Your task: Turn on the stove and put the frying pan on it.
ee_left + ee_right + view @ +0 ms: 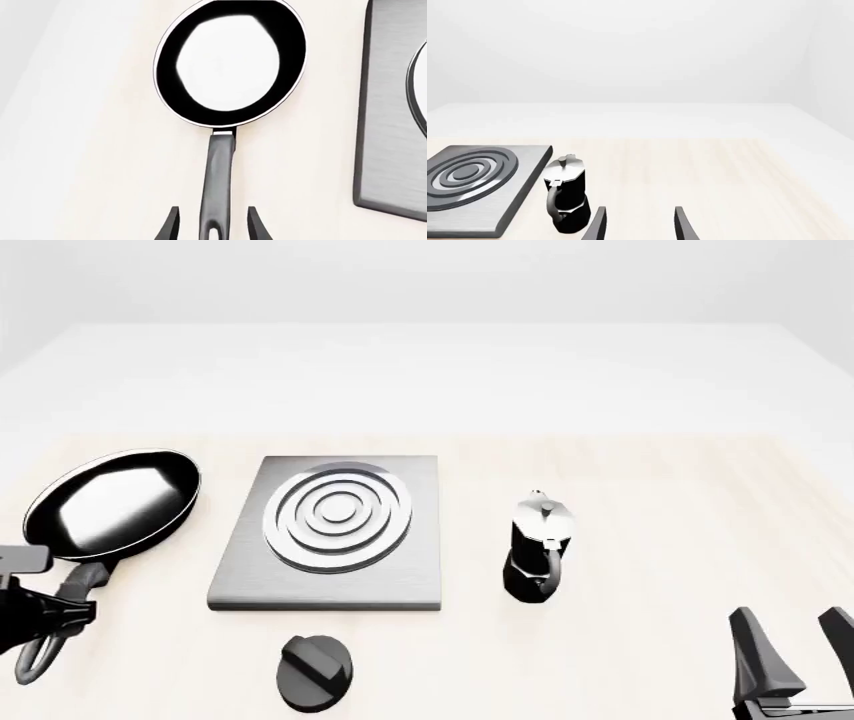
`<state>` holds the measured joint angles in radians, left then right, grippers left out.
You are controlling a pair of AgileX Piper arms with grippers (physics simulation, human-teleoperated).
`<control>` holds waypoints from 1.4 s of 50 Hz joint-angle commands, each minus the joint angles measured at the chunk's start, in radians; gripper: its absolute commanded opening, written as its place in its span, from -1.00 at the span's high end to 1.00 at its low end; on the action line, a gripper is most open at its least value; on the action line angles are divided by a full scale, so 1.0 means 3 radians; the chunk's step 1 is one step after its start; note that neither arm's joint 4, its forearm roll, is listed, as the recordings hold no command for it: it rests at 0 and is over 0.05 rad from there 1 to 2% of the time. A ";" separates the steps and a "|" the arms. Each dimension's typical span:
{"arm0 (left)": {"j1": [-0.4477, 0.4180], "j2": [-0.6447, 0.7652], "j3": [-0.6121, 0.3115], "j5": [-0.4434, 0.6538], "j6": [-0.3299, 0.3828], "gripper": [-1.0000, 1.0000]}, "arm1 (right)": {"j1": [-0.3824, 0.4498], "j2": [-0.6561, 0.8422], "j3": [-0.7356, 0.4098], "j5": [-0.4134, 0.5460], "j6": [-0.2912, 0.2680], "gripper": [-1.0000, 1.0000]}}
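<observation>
The frying pan (114,502) lies at the table's left, its long black handle (54,635) pointing toward the near edge. In the left wrist view the pan (230,62) shows a glossy inside, and its handle (219,180) runs between my fingers. My left gripper (213,226) (64,608) is open and straddles the handle near its loop end, with a gap on each side. The stove (334,530) (393,125) sits just right of the pan, and its round black knob (316,672) lies in front of it. My right gripper (790,650) (640,225) hangs open and holds nothing at the near right.
A small black-and-silver moka pot (538,550) (566,192) stands upright to the right of the stove plate (474,182), between it and my right gripper. The pale wooden table (667,490) runs back to a white surround.
</observation>
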<state>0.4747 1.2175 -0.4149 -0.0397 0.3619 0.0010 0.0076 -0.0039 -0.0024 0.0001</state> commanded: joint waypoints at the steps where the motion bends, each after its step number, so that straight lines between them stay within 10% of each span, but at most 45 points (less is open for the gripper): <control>1: 0.0028 0.0189 0.0017 -0.0161 0.0018 -1.00 | 0.0000 0.0000 0.0000 0.0000 -0.0001 -1.00; 70: 0.0100 0.0950 0.0075 -0.0808 0.0010 -1.00 | 0.0001 0.0001 0.0000 0.0000 0.0000 -1.00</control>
<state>0.5033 1.4663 -0.3923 -0.2539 0.3640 0.0010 0.0075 -0.0039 -0.0024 0.0001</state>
